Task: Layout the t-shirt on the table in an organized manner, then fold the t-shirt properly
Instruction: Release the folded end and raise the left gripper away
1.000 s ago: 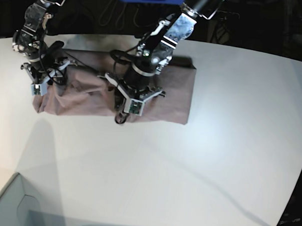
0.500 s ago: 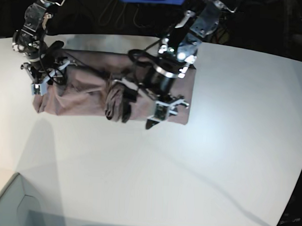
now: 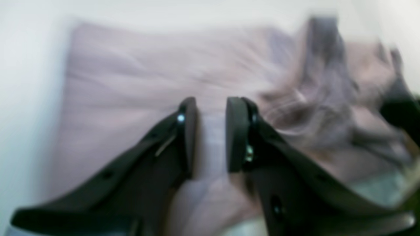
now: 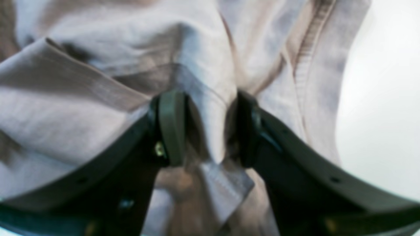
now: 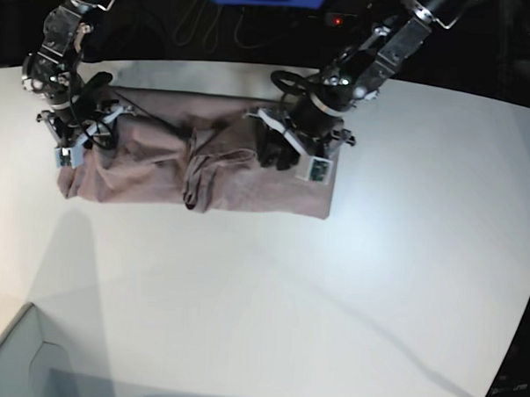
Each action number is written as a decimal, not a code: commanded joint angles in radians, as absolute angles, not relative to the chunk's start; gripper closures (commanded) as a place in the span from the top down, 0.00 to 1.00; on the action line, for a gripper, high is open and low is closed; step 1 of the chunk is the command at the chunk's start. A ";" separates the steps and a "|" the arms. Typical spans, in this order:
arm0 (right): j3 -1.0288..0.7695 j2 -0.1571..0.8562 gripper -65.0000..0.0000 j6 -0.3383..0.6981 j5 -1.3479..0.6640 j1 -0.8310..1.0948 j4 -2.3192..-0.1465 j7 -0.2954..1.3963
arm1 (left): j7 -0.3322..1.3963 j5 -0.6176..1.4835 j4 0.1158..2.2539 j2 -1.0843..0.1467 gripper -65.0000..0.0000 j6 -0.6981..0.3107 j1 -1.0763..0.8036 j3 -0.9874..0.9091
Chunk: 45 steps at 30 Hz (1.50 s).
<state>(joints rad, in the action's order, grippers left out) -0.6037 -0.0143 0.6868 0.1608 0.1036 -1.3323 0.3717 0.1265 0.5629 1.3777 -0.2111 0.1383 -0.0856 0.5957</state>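
Two arms over the t-shirt (image 5: 248,176): right fingers (image 4: 170,127) part open around a fold, left fingers (image 3: 188,131) parted w/ nothing between.

t-shirt (image 5: 161,163): 1 | table (image 5: 331,289): 1 | grippers: 2 | box corner (image 5: 11,363): seemingly 1

A big white counter (image 5: 349,281) with a curved far edge fills most of the base view. Directly on it, toward the far side, lies a dusty mauve t-shirt (image 5: 161,163), folded into a long band running left to right, with a bunched ridge of cloth near its middle. A pale box corner (image 5: 16,363) shows at the near left, seemingly beside the counter.
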 commanded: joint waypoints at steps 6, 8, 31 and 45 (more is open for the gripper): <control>-0.610 -0.007 0.38 0.698 0.156 0.096 -1.346 0.361 | 0.171 0.590 1.395 -0.189 0.23 0.124 0.045 0.796; -0.611 -0.005 0.38 0.698 0.156 0.096 -1.346 0.361 | 0.174 0.590 1.399 -0.188 0.23 0.124 0.071 0.857; -0.707 -0.024 0.56 0.698 0.156 0.067 -1.494 0.364 | 0.165 0.590 1.658 -0.395 0.23 0.125 -0.081 0.406; -0.705 0.045 0.56 0.698 0.156 0.005 -1.244 0.363 | 0.165 0.591 1.647 -0.390 0.23 0.124 -0.243 0.016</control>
<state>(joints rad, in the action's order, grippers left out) -0.7048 0.0357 0.6872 0.1574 0.0139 -1.2324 0.3698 0.1833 0.5922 1.6321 -0.3820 0.1299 -0.2489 0.0212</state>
